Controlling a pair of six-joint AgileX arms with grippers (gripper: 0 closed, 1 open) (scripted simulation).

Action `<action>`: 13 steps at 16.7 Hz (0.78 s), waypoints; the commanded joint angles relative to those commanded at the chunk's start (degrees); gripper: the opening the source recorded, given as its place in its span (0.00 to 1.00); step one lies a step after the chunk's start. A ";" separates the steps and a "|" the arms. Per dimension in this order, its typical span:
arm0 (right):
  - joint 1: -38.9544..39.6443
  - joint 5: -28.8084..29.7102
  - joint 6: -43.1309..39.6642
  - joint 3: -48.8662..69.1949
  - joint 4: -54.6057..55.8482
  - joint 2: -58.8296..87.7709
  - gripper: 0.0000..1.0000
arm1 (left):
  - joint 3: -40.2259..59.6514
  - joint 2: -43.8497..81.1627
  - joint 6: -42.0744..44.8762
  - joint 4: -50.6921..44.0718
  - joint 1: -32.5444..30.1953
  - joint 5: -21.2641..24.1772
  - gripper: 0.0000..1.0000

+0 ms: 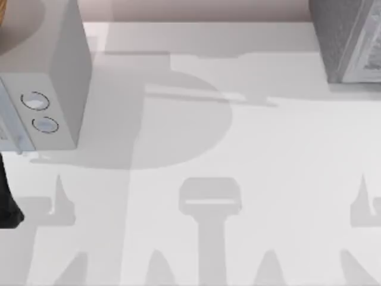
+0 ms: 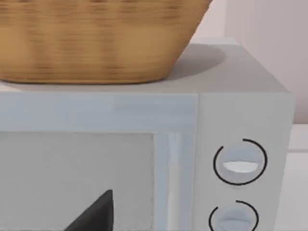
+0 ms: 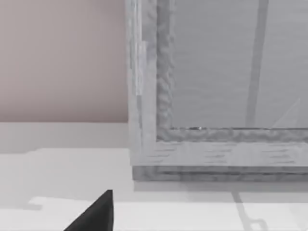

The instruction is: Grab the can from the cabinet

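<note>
Top view gets you the big layout: a white table (image 1: 238,155), with the cabinet (image 1: 348,39) (dark grey, speckled) sitting at the far right corner and a light grey box (image 1: 44,71) with two round dials (image 1: 40,113) over at the far left. A bit of black arm (image 1: 9,196) pokes in at the left edge, in front of that box. Right wrist view is where you actually get a look at the cabinet (image 3: 144,96) up close: its paler front panel (image 3: 231,62) inside a whitish frame, standing on the table against a pinkish wall (image 3: 62,57). A dark fingertip (image 3: 96,214) of the right gripper shows in the corner of that shot, near the cabinet's front but not touching it. Can't tell how its fingers are set. Left wrist view adds something the overhead one barely catches: a woven basket (image 2: 91,38) resting on top of the dial box (image 2: 240,106), right above its door (image 2: 77,178). One dark fingertip (image 2: 96,214) of the left gripper sits close in front of that door, and again I can't tell whether it's spread or closed. As for the can itself, no clue where it is.
</note>
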 joint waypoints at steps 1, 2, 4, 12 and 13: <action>0.00 0.00 0.00 0.00 0.00 0.00 1.00 | 0.00 0.00 0.00 0.00 0.00 0.00 1.00; 0.00 0.00 0.00 0.02 0.00 0.01 1.00 | 0.00 0.00 0.00 0.00 0.00 0.00 1.00; 0.13 0.33 0.04 1.81 -0.30 1.42 1.00 | 0.00 0.00 0.00 0.00 0.00 0.00 1.00; 3.23 3.89 0.36 30.70 -7.27 24.28 1.00 | 0.00 0.00 0.00 0.00 0.00 0.00 1.00; 3.84 4.44 0.40 35.90 -8.62 28.37 1.00 | 0.00 0.00 0.00 0.00 0.00 0.00 1.00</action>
